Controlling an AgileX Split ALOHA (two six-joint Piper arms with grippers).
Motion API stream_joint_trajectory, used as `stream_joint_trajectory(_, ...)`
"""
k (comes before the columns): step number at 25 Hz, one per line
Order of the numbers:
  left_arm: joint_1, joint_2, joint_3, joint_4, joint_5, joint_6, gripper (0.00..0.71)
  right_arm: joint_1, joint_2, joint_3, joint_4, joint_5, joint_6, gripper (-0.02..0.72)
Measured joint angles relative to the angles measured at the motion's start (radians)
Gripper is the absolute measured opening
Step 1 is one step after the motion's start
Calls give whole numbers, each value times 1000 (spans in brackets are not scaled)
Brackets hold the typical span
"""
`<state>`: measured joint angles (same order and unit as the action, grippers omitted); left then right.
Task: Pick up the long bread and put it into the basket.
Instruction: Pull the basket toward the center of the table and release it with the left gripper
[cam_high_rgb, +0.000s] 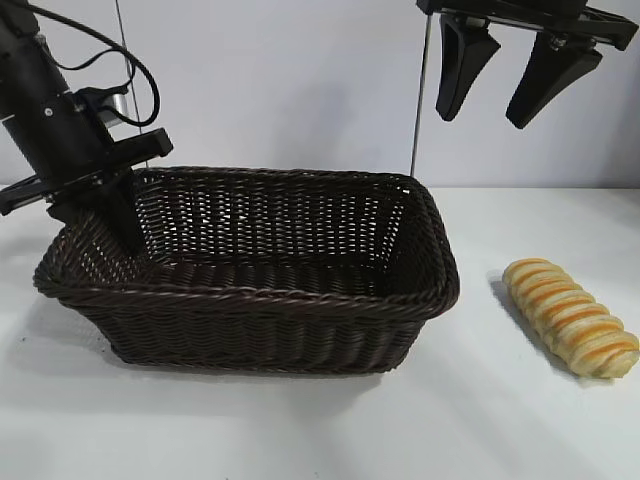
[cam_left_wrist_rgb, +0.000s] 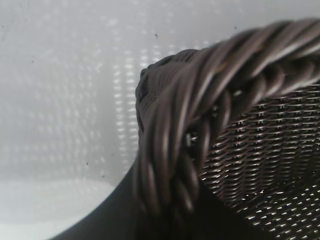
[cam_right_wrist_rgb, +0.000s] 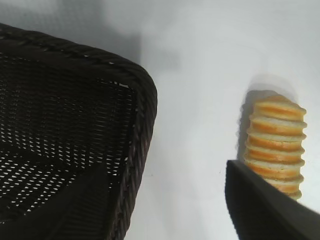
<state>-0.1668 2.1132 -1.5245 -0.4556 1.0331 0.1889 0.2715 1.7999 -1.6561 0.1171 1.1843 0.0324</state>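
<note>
The long bread (cam_high_rgb: 571, 316), golden with orange stripes, lies on the white table to the right of the basket (cam_high_rgb: 300, 290). The dark wicker basket stands at centre left with nothing in it. My left gripper (cam_high_rgb: 120, 215) is shut on the braided rim at the basket's far left corner; in the left wrist view the rim (cam_left_wrist_rgb: 200, 75) runs between its dark fingers (cam_left_wrist_rgb: 112, 217). My right gripper (cam_high_rgb: 484, 118) hangs open, high above the gap between basket and bread. In the right wrist view the bread (cam_right_wrist_rgb: 276, 142) lies just past one finger (cam_right_wrist_rgb: 265, 210), and the basket's corner (cam_right_wrist_rgb: 142, 100) is on the other side.
The white table (cam_high_rgb: 500, 420) runs bare around the bread and in front of the basket. A thin vertical rod (cam_high_rgb: 420, 110) stands behind the basket's far right corner, against a plain white wall.
</note>
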Motion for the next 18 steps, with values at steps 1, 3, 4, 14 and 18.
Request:
stream_joint_trajectory(1,0,8,0,0,0,0,99,0,0,0,0,0,0,486)
stream_joint_trajectory(3,0,22,0,0,0,0,99,0,0,0,0,0,0,486)
stream_joint_trajectory(4,0,26,0,-1,-1,0,99,0,0,0,0,-1,0,486)
stream_joint_trajectory(14,0,30,0,-14,1,2,156,0,0,0,0,-2,0,486)
stream_joint_trajectory(18,0,30,-1,-29,1,2,382,0,0,0,0,-2,0,486)
